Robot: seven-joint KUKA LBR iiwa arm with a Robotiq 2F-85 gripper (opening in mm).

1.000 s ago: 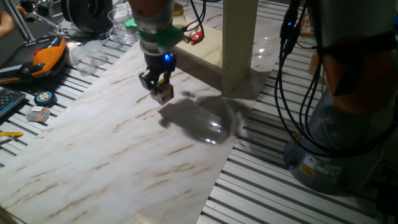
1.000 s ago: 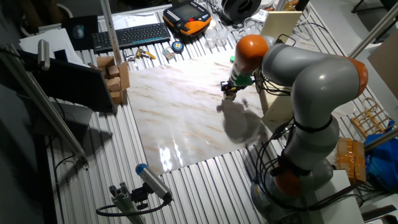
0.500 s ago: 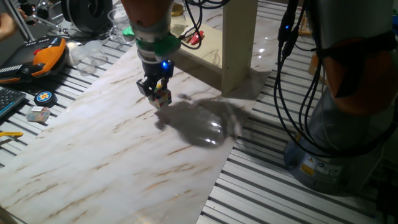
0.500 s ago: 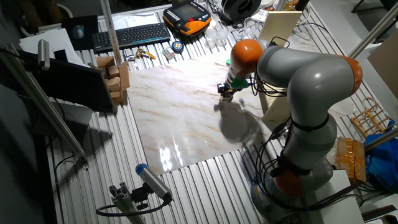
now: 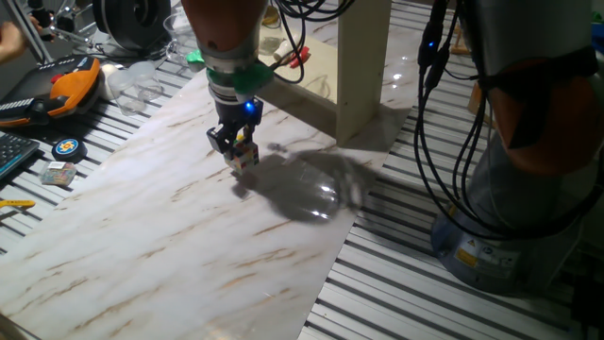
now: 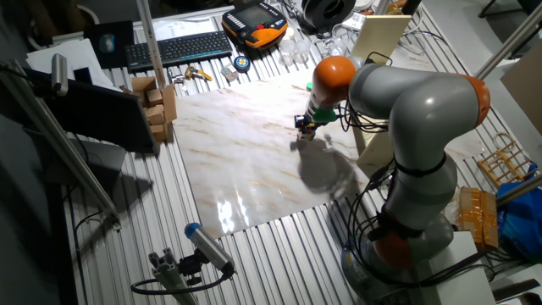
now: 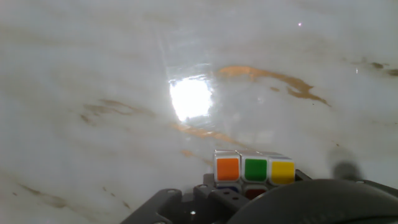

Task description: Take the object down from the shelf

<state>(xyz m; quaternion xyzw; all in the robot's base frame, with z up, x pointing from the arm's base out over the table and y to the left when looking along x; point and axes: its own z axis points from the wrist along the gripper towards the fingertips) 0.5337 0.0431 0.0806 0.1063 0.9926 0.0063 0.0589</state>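
Hand view: puzzle cube (image 7: 254, 170), orange, green and yellow stickers showing, clamped at the tool (image 7: 249, 186), marble counter (image 7: 93, 74) beneath. Fixed views alone: tool (image 5: 236, 149) low over the counter; cream shelf (image 5: 363, 66) behind, apart from the cube.

Grey arm (image 6: 423, 93), orange joint caps (green wrist ring), black claw (image 5: 234, 149)
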